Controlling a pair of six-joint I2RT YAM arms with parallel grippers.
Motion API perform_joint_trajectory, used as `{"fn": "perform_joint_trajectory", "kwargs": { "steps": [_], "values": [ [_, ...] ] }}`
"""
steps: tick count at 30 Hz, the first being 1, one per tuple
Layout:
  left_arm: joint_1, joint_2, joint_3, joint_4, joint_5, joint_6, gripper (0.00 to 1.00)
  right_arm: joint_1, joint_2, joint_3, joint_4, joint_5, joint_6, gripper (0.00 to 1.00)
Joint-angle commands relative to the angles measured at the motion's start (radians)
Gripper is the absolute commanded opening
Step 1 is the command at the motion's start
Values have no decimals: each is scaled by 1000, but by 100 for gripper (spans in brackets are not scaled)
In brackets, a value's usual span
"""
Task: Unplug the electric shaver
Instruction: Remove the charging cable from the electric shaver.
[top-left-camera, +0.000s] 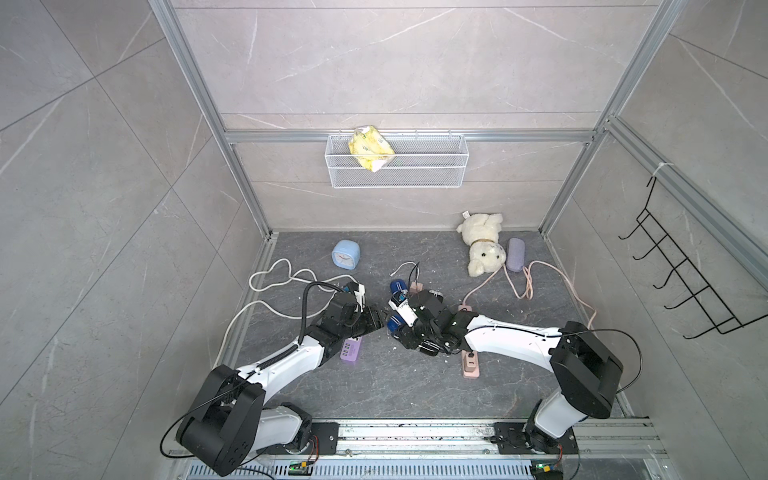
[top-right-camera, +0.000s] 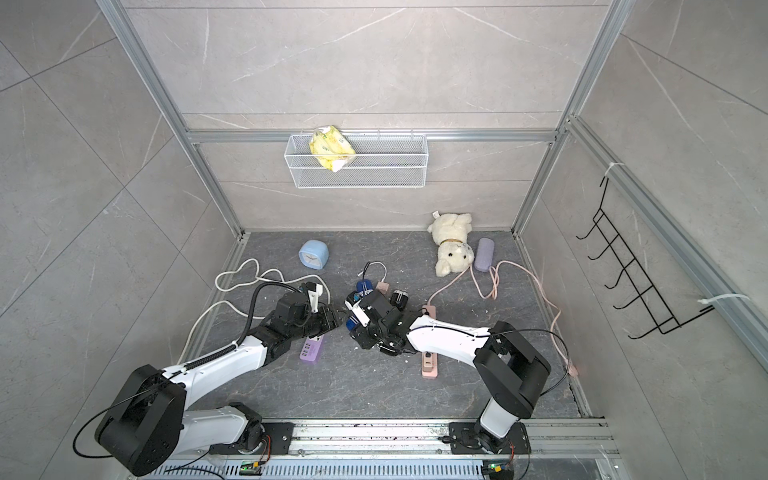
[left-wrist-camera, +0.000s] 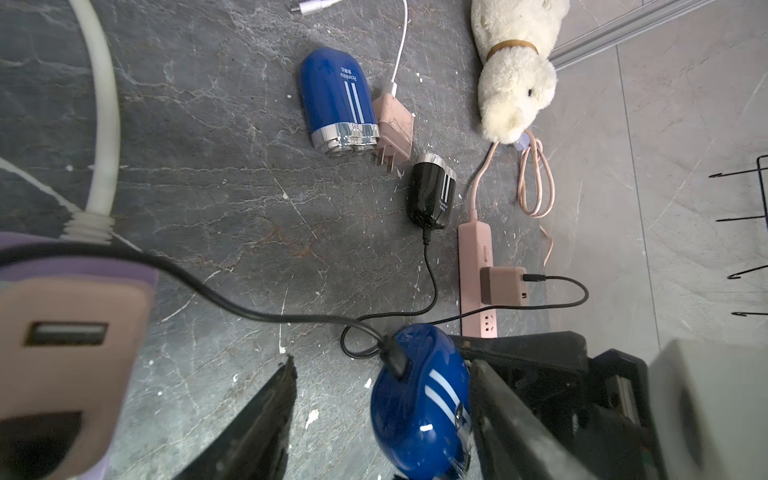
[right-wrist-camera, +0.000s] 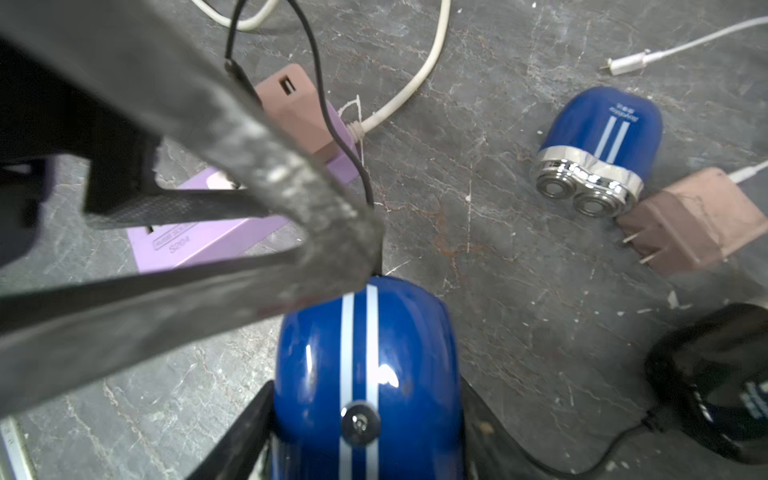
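My right gripper (right-wrist-camera: 365, 388) is shut on a blue electric shaver (right-wrist-camera: 365, 357) with white stripes, held just above the floor at mid-scene (top-left-camera: 394, 321). A black cable (left-wrist-camera: 249, 311) is plugged into the shaver's rounded end (left-wrist-camera: 395, 357) and runs off toward the pink adapter (right-wrist-camera: 299, 112) on the purple power strip (right-wrist-camera: 199, 232); its far end is hidden. My left gripper (left-wrist-camera: 382, 363) is open around that plugged end. One finger (left-wrist-camera: 498, 415) sits close beside the shaver (left-wrist-camera: 419, 399); the other finger (left-wrist-camera: 270, 415) stands well clear of it.
A second blue shaver (left-wrist-camera: 336, 99) lies beside a loose pink adapter (left-wrist-camera: 395, 124). A black shaver (left-wrist-camera: 430, 191) is cabled to an adapter on the pink power strip (left-wrist-camera: 476, 257). Behind are a plush toy (top-left-camera: 482, 245), a blue clock (top-left-camera: 345, 255) and a wire basket (top-left-camera: 397, 162).
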Motion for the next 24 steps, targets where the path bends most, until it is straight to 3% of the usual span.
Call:
{"fn": "perform_joint_trajectory", "kwargs": {
  "steps": [1,7,18,24],
  "values": [
    [-10,24,52,62,5,7,63,11,-44,-22,63,-17,3,41],
    [-18,65,65,97,7,-5,57,11,-46,-31,70,-24,1,41],
    [-31,93,70,126,24,-19,28,12,-48,-36,71,-13,3,41],
    [-32,93,67,142,34,-25,3,11,-45,-40,79,-11,10,42]
  ]
}}
